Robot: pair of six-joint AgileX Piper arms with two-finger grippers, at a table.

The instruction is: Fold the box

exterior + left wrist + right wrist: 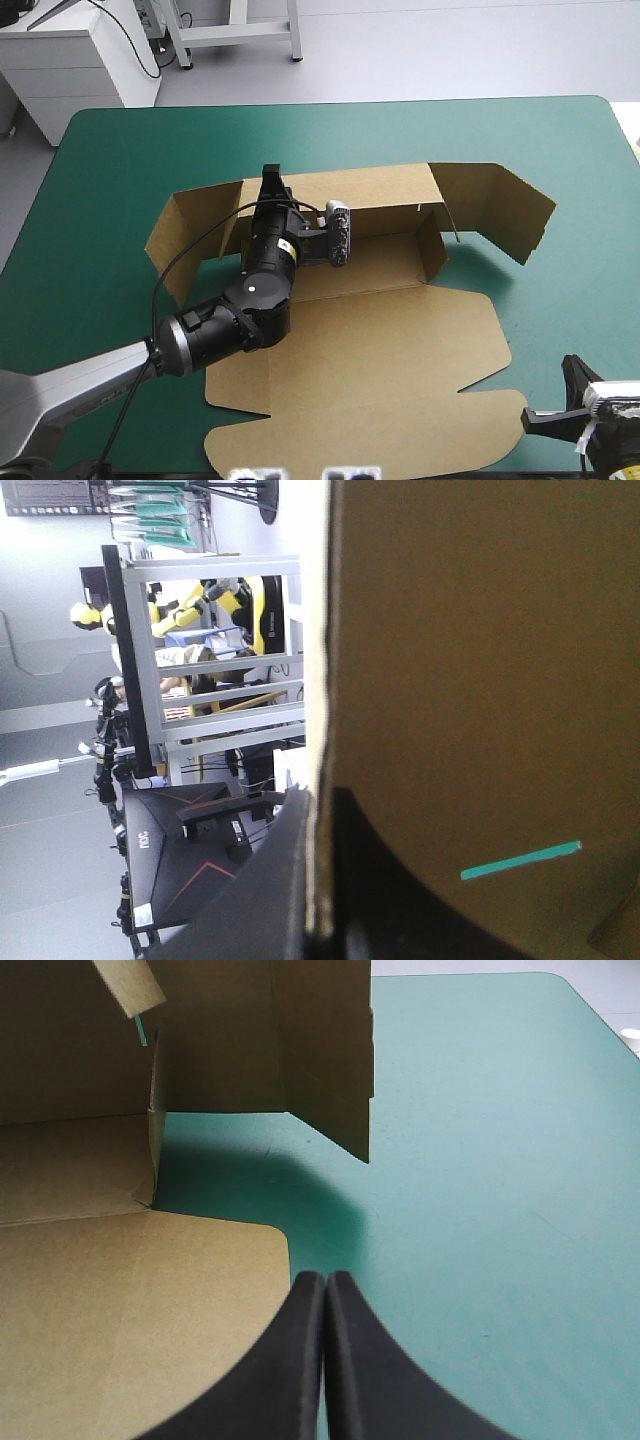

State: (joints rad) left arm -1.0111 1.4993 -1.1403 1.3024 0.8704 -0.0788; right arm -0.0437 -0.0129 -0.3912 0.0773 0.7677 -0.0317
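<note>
The brown box (380, 340) lies mid-table, its lid flat toward the near edge. Its back wall (375, 200) stands raised, with a side flap (500, 210) angled out at each end. My left gripper (271, 178) reaches over the box floor and is shut on the back wall's top edge. In the left wrist view the board's edge (322, 680) runs between the black fingers (250, 900). My right gripper (535, 418) hovers shut and empty off the lid's near right corner. In the right wrist view, it (326, 1278) points past the lid (120, 1300) at the right flap (300, 1050).
The bare teal-green cover (580, 290) stretches to the right of the box and along the far side (330, 130). The box's near edge lies close to the table's front edge.
</note>
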